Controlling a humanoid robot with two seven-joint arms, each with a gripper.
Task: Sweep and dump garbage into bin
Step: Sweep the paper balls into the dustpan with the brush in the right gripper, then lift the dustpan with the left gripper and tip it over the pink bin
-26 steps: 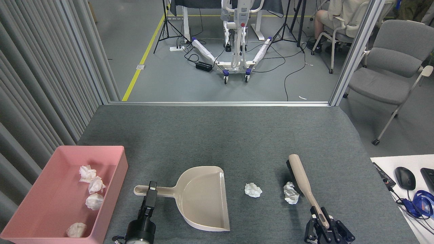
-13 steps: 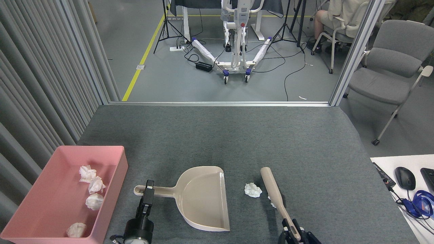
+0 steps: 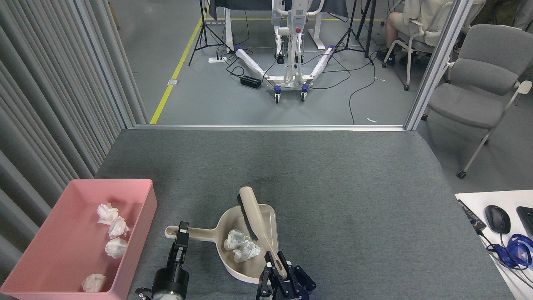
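Right gripper [image 3: 278,266] clamped on brush [image 3: 255,218] handle, two tissue wads [image 3: 241,246] in dustpan [image 3: 266,237], left gripper [image 3: 182,233] pinching dustpan handle, pink bin [image 3: 137,187] left

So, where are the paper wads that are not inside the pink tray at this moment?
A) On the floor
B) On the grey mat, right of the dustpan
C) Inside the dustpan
C: the loose wads lie in the dustpan, beside the brush.

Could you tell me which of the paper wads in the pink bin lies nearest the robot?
The wad at the near end of the bin, alone by the front wall; the other three cluster farther back.
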